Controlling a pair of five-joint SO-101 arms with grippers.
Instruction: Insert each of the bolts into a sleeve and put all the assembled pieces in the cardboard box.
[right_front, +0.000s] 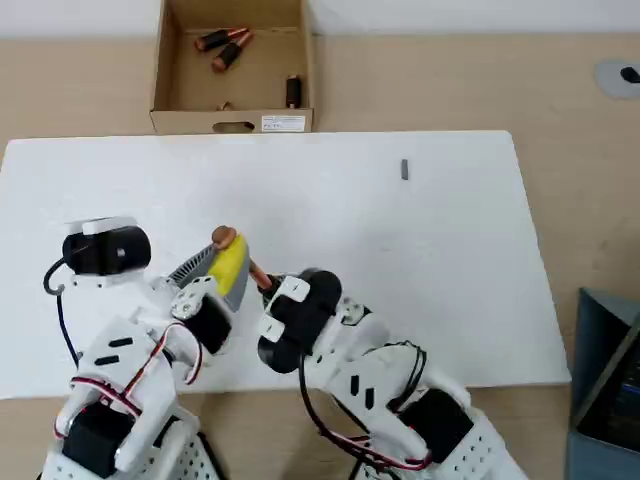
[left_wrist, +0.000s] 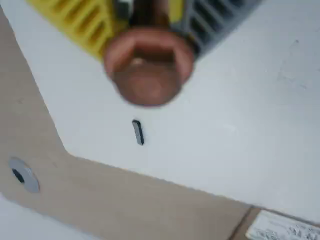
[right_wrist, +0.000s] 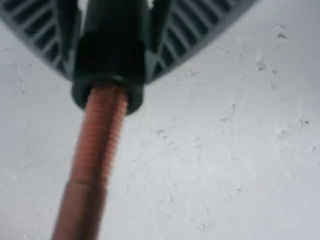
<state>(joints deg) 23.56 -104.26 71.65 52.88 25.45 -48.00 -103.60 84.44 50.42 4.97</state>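
Starting at the left gripper (right_front: 226, 250), we see it pinching the bolt (left_wrist: 148, 65) just behind the head, while the right gripper (right_front: 272, 288) is clamped on the sleeve (right_wrist: 111, 60). The bolt's long axis runs straight from one gripper to the other. Its threaded end sits in the sleeve mouth and most of the shaft is bare, so we reckon the push goes along that line. The box (right_front: 200, 121) is well beyond both.
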